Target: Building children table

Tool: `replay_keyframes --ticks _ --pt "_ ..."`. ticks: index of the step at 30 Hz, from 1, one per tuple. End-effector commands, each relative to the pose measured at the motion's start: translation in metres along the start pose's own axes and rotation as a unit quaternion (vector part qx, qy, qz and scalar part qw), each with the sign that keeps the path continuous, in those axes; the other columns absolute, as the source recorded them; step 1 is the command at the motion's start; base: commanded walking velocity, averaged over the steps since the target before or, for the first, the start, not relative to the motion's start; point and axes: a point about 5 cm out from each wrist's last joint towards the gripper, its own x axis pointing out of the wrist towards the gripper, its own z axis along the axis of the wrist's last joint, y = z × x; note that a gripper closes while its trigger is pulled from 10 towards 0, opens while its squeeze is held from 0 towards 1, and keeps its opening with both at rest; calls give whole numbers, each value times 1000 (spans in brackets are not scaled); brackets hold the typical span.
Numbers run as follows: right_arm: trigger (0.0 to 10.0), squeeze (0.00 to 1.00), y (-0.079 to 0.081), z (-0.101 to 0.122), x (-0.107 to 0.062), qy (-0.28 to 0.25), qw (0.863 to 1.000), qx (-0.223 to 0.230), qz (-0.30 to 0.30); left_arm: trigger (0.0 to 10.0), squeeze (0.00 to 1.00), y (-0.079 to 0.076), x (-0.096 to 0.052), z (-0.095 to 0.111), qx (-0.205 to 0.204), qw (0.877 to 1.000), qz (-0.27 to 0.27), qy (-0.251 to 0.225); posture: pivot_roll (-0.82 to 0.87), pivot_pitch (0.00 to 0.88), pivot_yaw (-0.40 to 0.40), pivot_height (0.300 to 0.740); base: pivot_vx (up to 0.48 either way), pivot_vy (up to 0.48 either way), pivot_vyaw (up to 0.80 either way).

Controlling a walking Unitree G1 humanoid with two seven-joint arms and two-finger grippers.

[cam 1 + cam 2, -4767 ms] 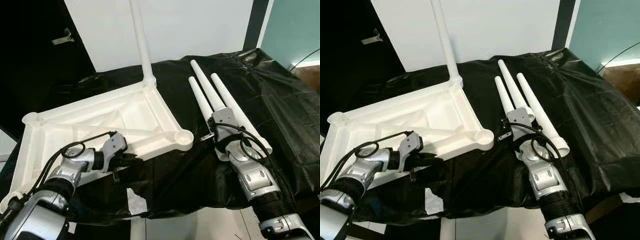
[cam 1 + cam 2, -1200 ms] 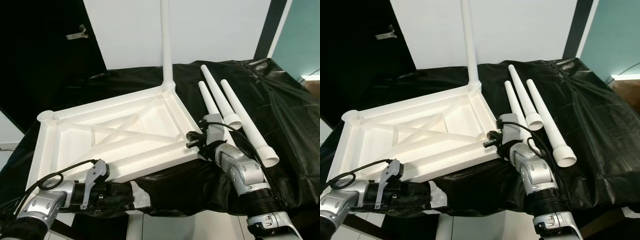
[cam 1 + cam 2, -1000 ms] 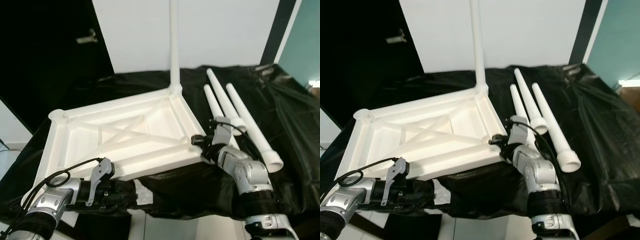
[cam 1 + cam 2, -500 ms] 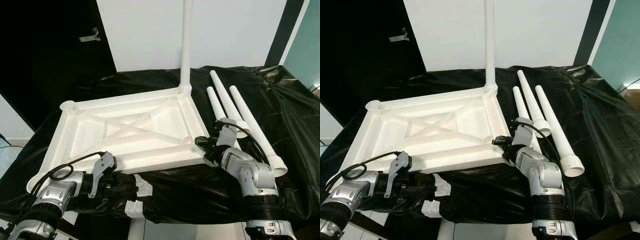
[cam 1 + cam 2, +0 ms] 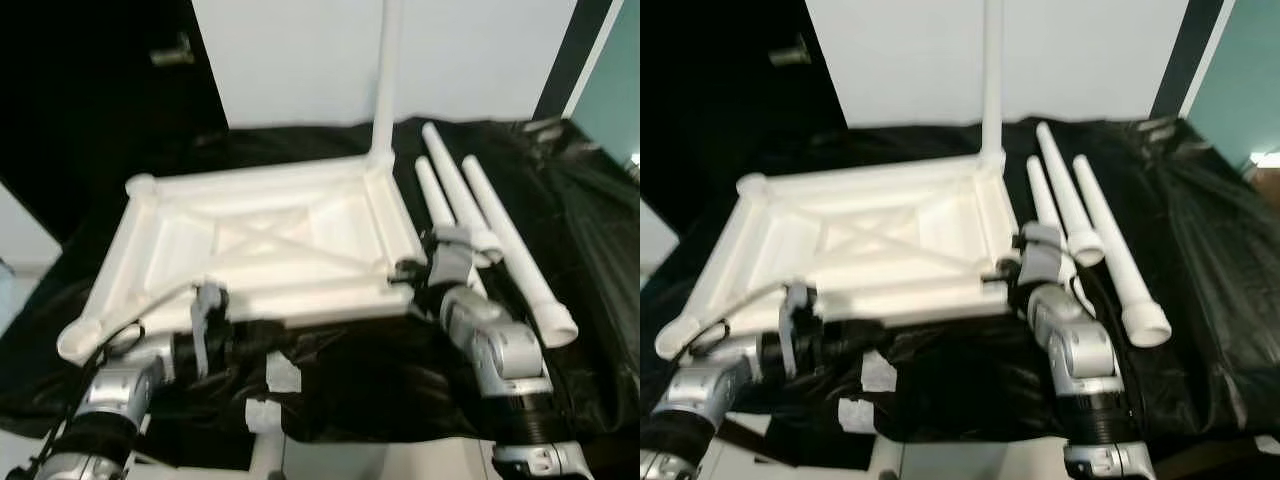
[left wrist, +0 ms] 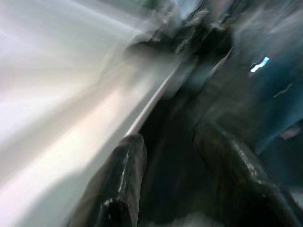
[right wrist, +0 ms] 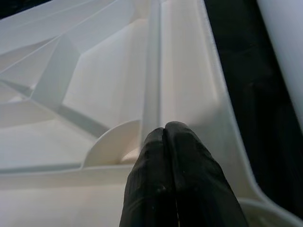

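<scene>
Meanwhile, both arms reach forward to the upturned white plastic tabletop (image 5: 270, 240) on the black-draped counter (image 5: 590, 240): left gripper (image 6: 165, 189) jaws spread just in front of its near edge, right gripper (image 7: 165, 142) jaws pressed together at its near right corner.

Both eye views look forward and down from the head, sharing the tabletop (image 5: 260, 240) and loose legs (image 5: 470, 215). The right wrist view faces close along its fingers (image 7: 177, 189) onto the tabletop's rim; the left wrist view is blurred.
</scene>
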Motion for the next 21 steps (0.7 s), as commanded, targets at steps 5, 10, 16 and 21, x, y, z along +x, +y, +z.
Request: replay_keyframes --ticks 5,10,16,21 --pt "10000 0 6 -8 -1 25 1000 6 14 10000 0 -12 -2 26 17 995 -79 -61 -94 0 37 740 0 0 0" --pt "10000 0 11 1 -1 6 1000 8 17 10000 0 -11 2 55 43 983 -76 -159 -93 0 37 740 0 0 0" --pt "10000 0 18 41 -6 -93 995 -25 20 10000 0 10 40 68 30 965 54 -255 -107 0 46 740 0 0 0" --pt "10000 0 16 49 -6 -107 994 -16 -6 10000 0 13 64 57 4 968 78 -240 -107 0 46 740 0 0 0"
